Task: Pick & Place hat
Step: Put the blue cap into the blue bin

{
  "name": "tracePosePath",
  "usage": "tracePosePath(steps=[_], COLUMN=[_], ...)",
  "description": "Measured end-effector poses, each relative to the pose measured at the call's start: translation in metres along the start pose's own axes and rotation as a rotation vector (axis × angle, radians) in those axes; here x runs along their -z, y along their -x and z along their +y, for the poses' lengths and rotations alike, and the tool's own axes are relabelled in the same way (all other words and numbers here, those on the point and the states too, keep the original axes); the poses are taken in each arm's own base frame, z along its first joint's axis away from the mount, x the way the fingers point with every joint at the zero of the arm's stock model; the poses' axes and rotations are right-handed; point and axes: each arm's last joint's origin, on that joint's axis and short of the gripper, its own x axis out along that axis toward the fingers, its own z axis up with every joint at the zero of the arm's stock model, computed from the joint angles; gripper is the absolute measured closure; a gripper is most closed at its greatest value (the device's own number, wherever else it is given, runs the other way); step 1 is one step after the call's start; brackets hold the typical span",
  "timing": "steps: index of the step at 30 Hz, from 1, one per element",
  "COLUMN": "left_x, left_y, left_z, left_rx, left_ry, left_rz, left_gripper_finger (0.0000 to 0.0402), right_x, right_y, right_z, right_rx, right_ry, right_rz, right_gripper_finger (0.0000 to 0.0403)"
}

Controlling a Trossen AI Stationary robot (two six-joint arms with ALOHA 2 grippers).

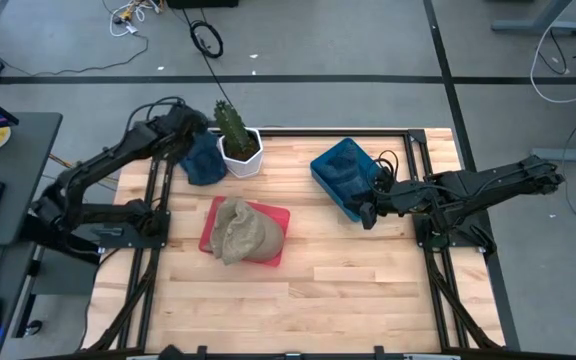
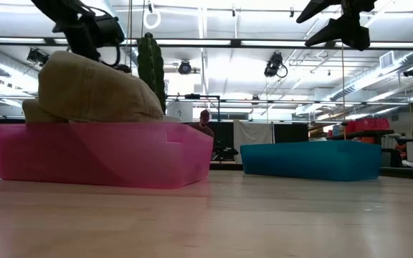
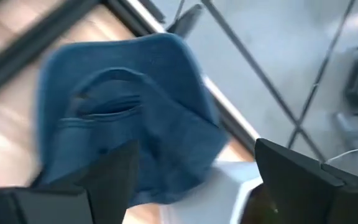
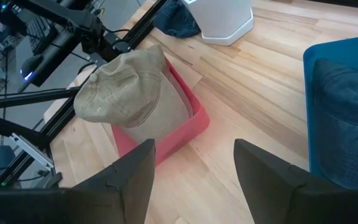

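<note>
Wooden table (image 1: 348,280) on a grey workshop floor, both arms up over the far half.

I see the pink bin (image 1: 268,250) left of centre with a tan hat (image 1: 243,232) heaped on it, spilling over its rim, and the blue bin (image 1: 340,178) to the right holding something dark blue. A white pot with a cactus (image 1: 236,138) stands at the far edge. My left gripper (image 1: 196,130) hangs above a blue denim hat (image 3: 129,118) lying just beside that pot; its fingers (image 3: 114,180) are spread wide, the hat below and between them, untouched. My right gripper (image 1: 366,213) hovers at the blue bin's near corner, spread apart too, well clear of the tan hat.
</note>
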Motion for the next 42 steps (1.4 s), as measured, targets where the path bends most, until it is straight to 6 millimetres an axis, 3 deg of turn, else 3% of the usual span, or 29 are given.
tracePosePath(steps=[4,12,19,42], left_x=[0.005,0.018,0.018,0.023], left_y=[-0.017,-0.050,-0.058,-0.091], left_z=[-0.009,-0.005,-0.015,-0.019], left_rx=[0.014,-0.145,-0.057,-0.069], left_ry=[0.013,0.062,0.110,0.057], left_rz=[0.011,0.070,0.039,0.031], left_gripper_finger=[0.0072,0.0071,0.0071,0.0080], right_x=[0.000,0.001,0.001,0.000], right_y=[0.000,0.000,0.000,0.000], right_z=[0.000,0.000,0.000,0.001], right_rx=[-0.006,-0.015,-0.015,-0.019], right_ry=[0.000,0.000,0.000,-0.005], right_rz=[0.007,0.020,0.019,0.013], right_gripper_finger=[0.0181,0.0181,0.0181,0.0181])
